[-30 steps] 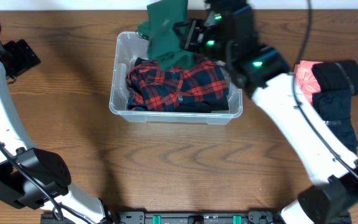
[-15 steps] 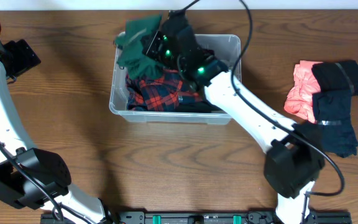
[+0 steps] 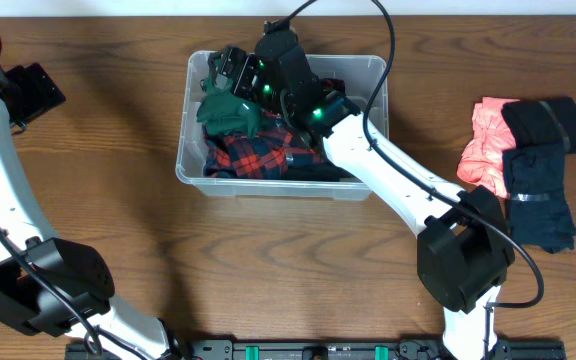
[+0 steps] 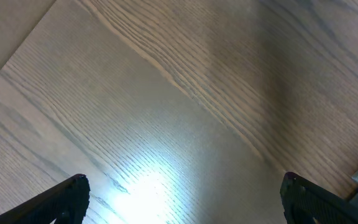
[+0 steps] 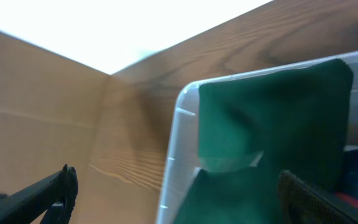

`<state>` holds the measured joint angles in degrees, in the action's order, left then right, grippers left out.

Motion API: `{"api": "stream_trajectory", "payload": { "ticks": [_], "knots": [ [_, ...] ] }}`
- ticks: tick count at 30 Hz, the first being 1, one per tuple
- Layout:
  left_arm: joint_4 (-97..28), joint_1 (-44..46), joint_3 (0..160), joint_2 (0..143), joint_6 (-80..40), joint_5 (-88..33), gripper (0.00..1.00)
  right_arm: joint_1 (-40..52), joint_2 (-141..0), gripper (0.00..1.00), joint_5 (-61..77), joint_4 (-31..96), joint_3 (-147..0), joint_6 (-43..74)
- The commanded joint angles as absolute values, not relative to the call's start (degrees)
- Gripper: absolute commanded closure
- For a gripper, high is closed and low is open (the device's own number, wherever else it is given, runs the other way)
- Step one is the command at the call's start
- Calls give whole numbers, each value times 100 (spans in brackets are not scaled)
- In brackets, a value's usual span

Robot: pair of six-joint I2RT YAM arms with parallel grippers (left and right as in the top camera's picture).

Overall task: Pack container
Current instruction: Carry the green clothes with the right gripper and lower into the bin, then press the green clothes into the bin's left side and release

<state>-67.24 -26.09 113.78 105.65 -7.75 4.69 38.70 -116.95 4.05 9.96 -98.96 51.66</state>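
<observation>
Overhead: the right gripper (image 3: 226,80) has carried the green cloth (image 3: 226,112) down into the container (image 3: 268,186) on the counter (image 3: 108,220). Its fingers are now spread and the cloth is released. The left gripper (image 4: 182,186) is spread wide and empty.

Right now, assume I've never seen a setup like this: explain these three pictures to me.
Two robot arms work at a wooden table. One picture looks down from above; the other two come from cameras on each wrist. The right gripper reaches into the clear container, its fingers spread around a green garment lying on a red plaid shirt. The left gripper hovers open over bare wood. A pink garment and dark clothes wait on the right.
</observation>
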Motion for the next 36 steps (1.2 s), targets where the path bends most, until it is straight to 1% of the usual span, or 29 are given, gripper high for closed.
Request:
{"api": "stream_trajectory", "payload": {
  "ticks": [1,4,7,11,12,13,15,16,17,26,36],
  "knots": [
    [-6740,-2628,11456,10523,-847,493,2,3865,-11476,1,213,1135,-10009,4097],
    [-6740,-2628,11456,10523,-847,493,2,3852,-11358,1,-117,1310,-10014,3197],
    [-6740,-2628,11456,10523,-847,493,2,3854,-11301,1,-285,1413,-10014,1966],
    [-6740,-2628,11456,10523,-847,493,2,3854,-11314,1,-325,1667,-10014,1015],
    [-6740,-2628,11456,10523,-847,493,2,3854,-11316,7,-325,1726,-10012,895],
    [-6740,-2628,11456,10523,-847,493,2,3854,-11323,20,-325,1791,-10012,797],
    [-6740,-2628,11456,10523,-849,493,2,3854,-11334,67,-325,1907,-10012,687],
    [-6740,-2628,11456,10523,-847,493,2,3854,-11360,89,-322,1925,-10012,676],
    [-6740,-2628,11456,10523,-847,493,2,3857,-11371,99,-322,1931,-10007,676],
    [-6742,-2628,11456,10523,-847,493,2,3948,-11867,99,-167,2086,-10005,801],
    [-6740,-2628,11456,10523,-847,493,2,4091,-12908,99,-145,2342,-10005,1160]
  ]
}}
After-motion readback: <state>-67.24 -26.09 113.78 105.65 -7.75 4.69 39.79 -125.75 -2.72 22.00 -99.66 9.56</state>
